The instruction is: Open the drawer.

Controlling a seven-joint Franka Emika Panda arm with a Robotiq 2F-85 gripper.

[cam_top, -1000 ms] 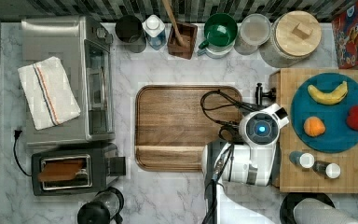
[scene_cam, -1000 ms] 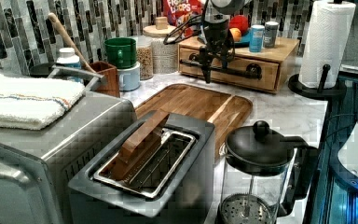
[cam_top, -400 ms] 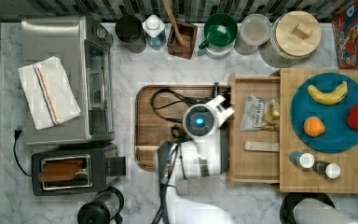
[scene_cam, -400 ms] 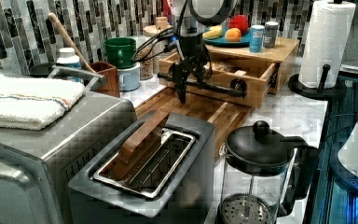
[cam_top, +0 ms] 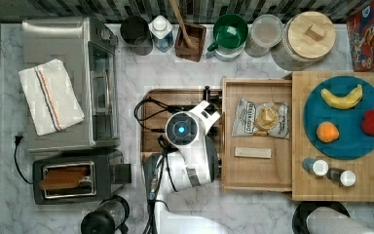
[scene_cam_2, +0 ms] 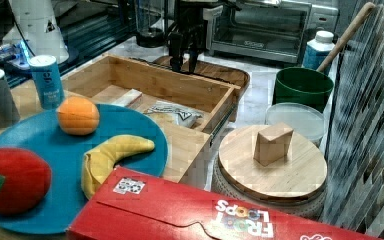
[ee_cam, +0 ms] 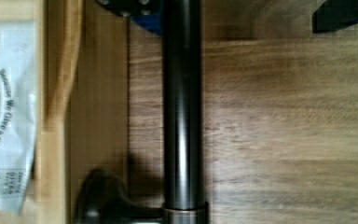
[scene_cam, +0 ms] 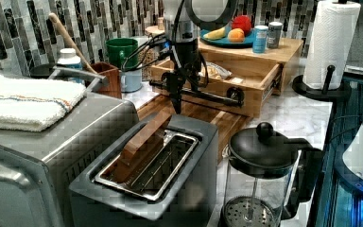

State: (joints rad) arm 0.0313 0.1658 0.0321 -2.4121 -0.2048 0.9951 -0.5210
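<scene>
Drawer (cam_top: 256,168) stood pulled well out from under the wooden stand, over the walnut tray (cam_top: 151,105) on the table (cam_top: 126,75); snack bag (cam_top: 260,117) lay inside. End effector (scene_cam: 177,87) sat at the black bar handle (ee_cam: 182,112); it was spread, not pinching the bar. Judged: opening essentially done. Next move would call for lifting straight clear without nudging the drawer shut.
</scene>
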